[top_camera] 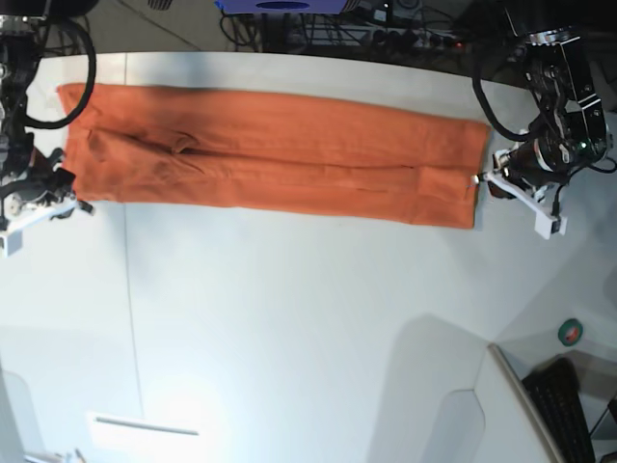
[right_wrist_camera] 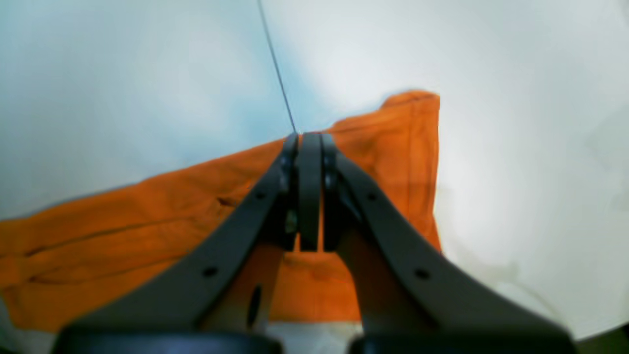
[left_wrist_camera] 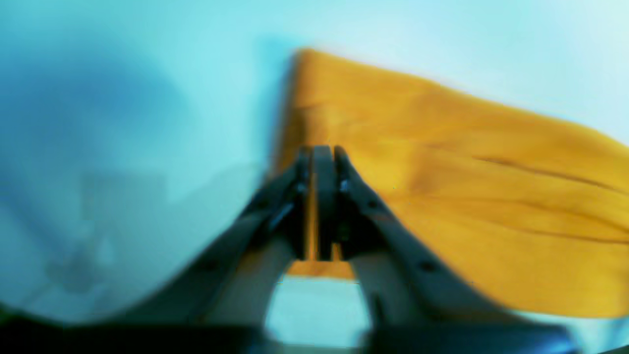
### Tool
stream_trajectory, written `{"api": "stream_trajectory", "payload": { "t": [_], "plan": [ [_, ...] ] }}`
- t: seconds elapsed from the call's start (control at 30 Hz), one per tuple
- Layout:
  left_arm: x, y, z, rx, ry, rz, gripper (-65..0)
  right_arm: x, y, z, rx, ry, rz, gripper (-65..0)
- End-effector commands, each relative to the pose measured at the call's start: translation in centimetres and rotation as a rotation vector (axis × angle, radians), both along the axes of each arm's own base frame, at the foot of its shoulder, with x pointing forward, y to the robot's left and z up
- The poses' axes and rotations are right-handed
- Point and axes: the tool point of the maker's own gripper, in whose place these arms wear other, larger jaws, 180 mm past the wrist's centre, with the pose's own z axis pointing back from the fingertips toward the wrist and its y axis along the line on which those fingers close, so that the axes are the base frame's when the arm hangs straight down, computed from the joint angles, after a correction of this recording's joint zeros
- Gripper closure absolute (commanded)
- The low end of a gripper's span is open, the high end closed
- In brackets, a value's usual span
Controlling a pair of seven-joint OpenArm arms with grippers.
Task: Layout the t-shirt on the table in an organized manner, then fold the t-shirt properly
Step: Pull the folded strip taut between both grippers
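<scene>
**Shirt folded to a long strip, both claws at its ends**

Right gripper point(right_wrist_camera: 309, 191), filling the foreground of its wrist view, has its fingers pressed together with orange cloth visible through the slot beneath them; it is hovering empty above the t-shirt point(top_camera: 275, 154) at one short end. A thin seam line in the table point(top_camera: 308, 328) runs away from just past the fingertips.

Left gripper point(left_wrist_camera: 322, 201) sits over the opposite short end. Wrist view is blurred: fingers look close together with orange showing between them, but I cannot tell whether they grip the cloth or have parted.

T-shirt lies flat as a long narrow band along the far side of the table, creases running lengthwise, spanning arm to arm. Near side of the table is bare white.
</scene>
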Motion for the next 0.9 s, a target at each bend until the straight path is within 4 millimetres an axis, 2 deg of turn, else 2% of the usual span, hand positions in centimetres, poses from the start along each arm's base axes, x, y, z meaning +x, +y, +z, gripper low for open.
{"api": "stream_trajectory", "payload": {
  "t": [0.0, 0.07, 0.1, 0.13, 0.2, 0.27, 0.43, 0.6, 0.67, 0.73, 0.87],
  "plan": [
    [1.1, 0.8, 1.0, 0.014, -0.061, 0.008, -25.5, 0.4, -0.2, 0.8, -0.009, -0.026, 0.006, 0.0],
    [1.1, 1.2, 0.8, 0.002, -0.111, -0.002, -51.0, 0.2, 0.0, 0.6, -0.003, -0.019, 0.006, 0.0],
    [1.1, 0.8, 0.3, -0.034, -0.13, -0.017, -61.2, 0.2, 0.0, 0.5, -0.001, -0.017, 0.006, 0.0],
    [1.1, 0.5, -0.1, -0.071, -0.143, -0.028, -65.0, 0.1, 0.0, 0.4, -0.001, -0.014, 0.006, 0.0],
    [0.8, -0.1, -1.2, -0.15, -0.141, -0.025, -65.0, -0.1, 0.1, 0.3, -0.001, -0.009, 0.006, 0.0],
    [0.1, 0.2, -2.6, -0.205, -0.114, 0.007, -65.0, -0.1, 0.1, 0.3, 0.0, -0.008, 0.007, 0.0],
    [0.6, 0.0, -4.4, -0.263, -0.08, 0.048, -64.7, -0.1, 0.1, 0.3, 0.0, -0.008, 0.007, 0.0],
    [0.7, -0.4, -4.8, -0.278, -0.071, 0.054, -57.8, -0.1, 0.1, 0.3, 0.0, -0.008, 0.007, 0.0],
    [0.6, -0.9, -5.1, -0.281, -0.061, 0.039, -52.3, -0.1, 0.1, 0.3, 0.0, -0.008, 0.007, 0.0],
    [0.6, -1.5, -5.2, -0.28, -0.05, 0.014, -42.8, -0.1, 0.1, 0.3, 0.0, -0.008, 0.007, 0.0],
    [0.1, -1.7, -6.3, -0.298, -0.016, 0.025, -15.5, -0.1, 0.1, 0.2, 0.001, -0.008, 0.007, 0.0]
  ]
}}
